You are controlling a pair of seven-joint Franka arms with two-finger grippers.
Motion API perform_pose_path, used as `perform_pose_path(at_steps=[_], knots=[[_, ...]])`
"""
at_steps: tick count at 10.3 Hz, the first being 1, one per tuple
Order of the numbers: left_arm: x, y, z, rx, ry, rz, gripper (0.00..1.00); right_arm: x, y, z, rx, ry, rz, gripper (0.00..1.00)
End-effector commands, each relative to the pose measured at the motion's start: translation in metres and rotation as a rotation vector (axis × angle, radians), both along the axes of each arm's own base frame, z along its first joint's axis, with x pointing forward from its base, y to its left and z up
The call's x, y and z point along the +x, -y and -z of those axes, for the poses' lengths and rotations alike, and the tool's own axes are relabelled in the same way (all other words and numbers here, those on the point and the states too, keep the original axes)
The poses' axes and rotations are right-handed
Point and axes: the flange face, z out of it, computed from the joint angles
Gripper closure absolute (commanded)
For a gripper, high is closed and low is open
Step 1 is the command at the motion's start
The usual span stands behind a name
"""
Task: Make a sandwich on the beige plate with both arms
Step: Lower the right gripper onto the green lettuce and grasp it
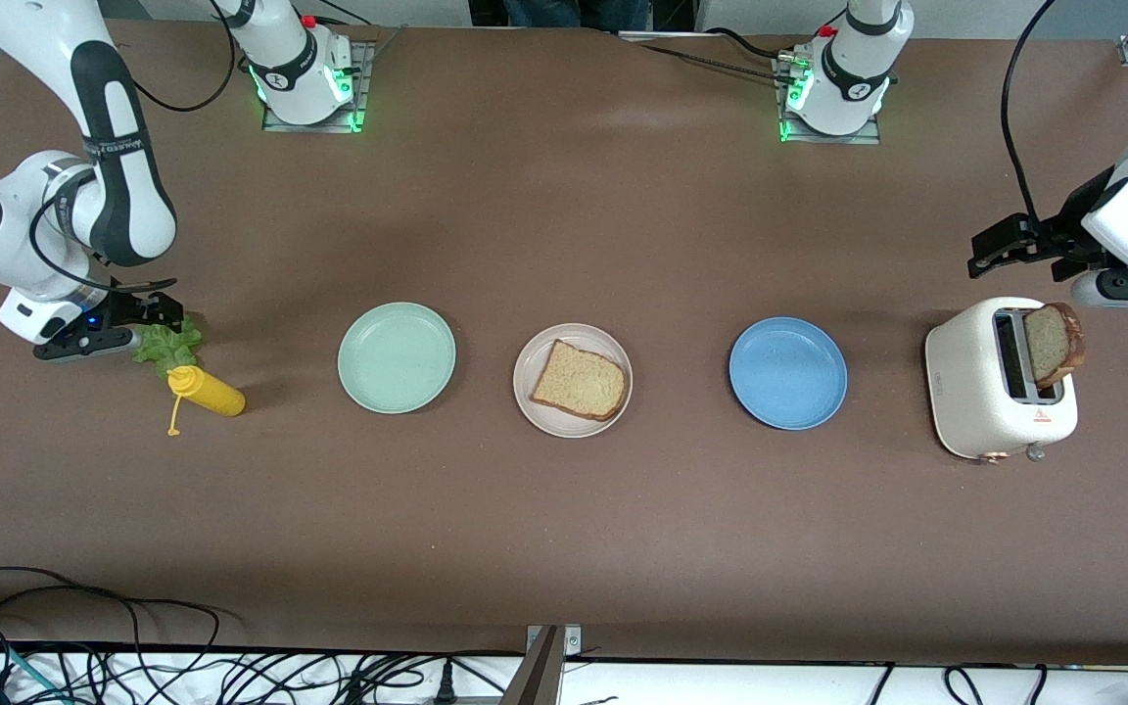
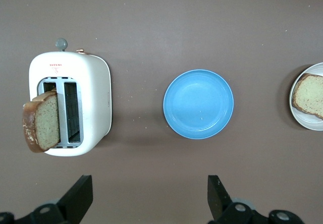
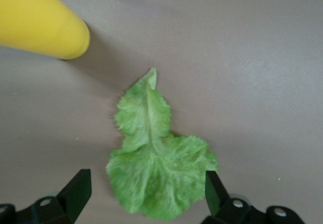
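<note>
- Right gripper (image 1: 138, 338): low over the lettuce leaf (image 3: 154, 158) at the right arm's end of the table, jaws spread wide on either side of the leaf and holding nothing. The leaf lies flat and limp; a shallow pinch would probably tear it or slip off.
- Yellow squeeze bottle (image 1: 207, 392): lies on its side just beside the leaf, nearer the front camera; a careless descent could knock it rolling.
- Mint green plate (image 1: 397, 356): between the leaf and the beige plate (image 1: 537, 411), under the carry path.
- Beige plate: mid-table, one bread slice (image 1: 579, 380) lying on it.
- Blue plate (image 1: 787, 372): between the beige plate and the toaster (image 1: 975, 392).
- Second bread slice (image 1: 1056, 343): leans out of the toaster slot; a side push could tip it.
- Left gripper (image 1: 995, 250): above the toaster, jaws wide, nothing held.
</note>
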Motion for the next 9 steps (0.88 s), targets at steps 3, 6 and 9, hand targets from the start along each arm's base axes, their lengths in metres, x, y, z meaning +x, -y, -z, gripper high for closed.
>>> perform_pose_path(at_steps=[3, 6, 9], knots=[[-0.003, -0.001, 0.0, 0.016, -0.006, -0.002, 0.0, -0.008, 0.019, 0.048, 0.047, 0.002, -0.039, 0.0], [-0.003, -0.001, 0.0, 0.016, -0.006, -0.002, 0.0, -0.006, 0.018, 0.064, 0.084, 0.024, -0.051, 0.37], [-0.003, -0.001, 0.0, 0.016, -0.006, -0.002, 0.0, 0.003, 0.015, 0.058, 0.087, 0.039, -0.061, 1.0]])
